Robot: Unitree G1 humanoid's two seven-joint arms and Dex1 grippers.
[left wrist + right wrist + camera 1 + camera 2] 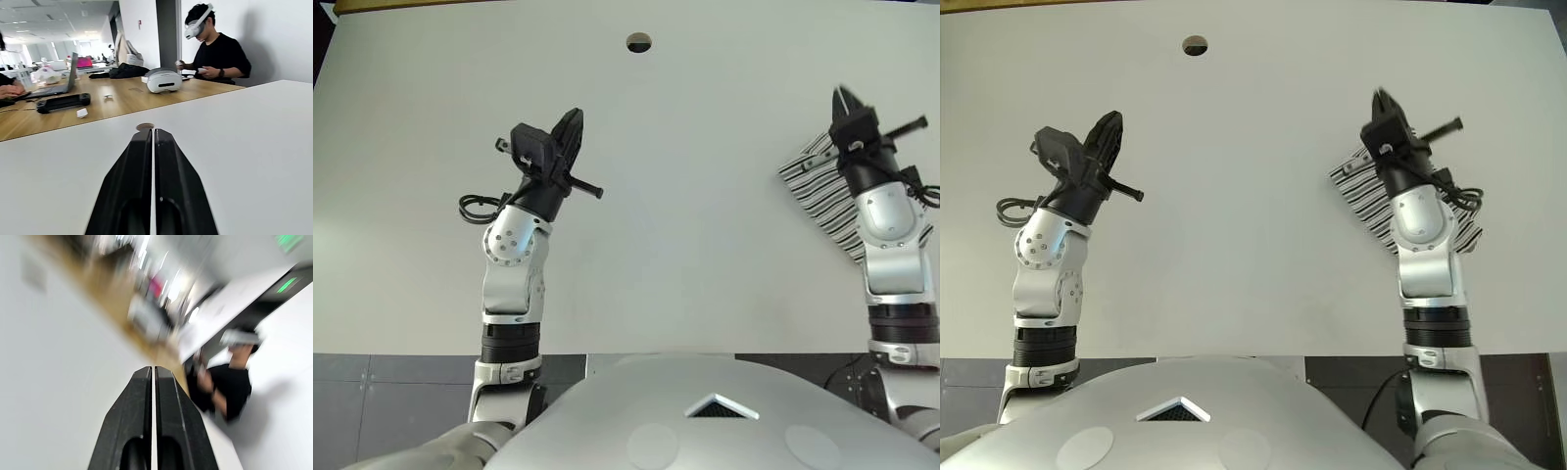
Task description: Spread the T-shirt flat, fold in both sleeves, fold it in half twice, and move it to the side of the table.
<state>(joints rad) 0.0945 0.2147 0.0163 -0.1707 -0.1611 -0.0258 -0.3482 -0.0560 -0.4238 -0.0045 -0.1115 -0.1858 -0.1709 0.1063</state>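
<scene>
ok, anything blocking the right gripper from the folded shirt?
Nothing visible. The striped T-shirt lies folded on the table at the robot's right, partly under the right arm; the right gripper, shut and empty, points past its far edge.

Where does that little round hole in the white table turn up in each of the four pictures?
Left eye view: hole at the top, just right of the middle.
Right eye view: top, left of the middle.
Left wrist view: centre, just beyond the tips of the shut left hand.
Right wrist view: too blurred to tell.
Shared landmark: the left hand, pointing towards the hole.
</scene>
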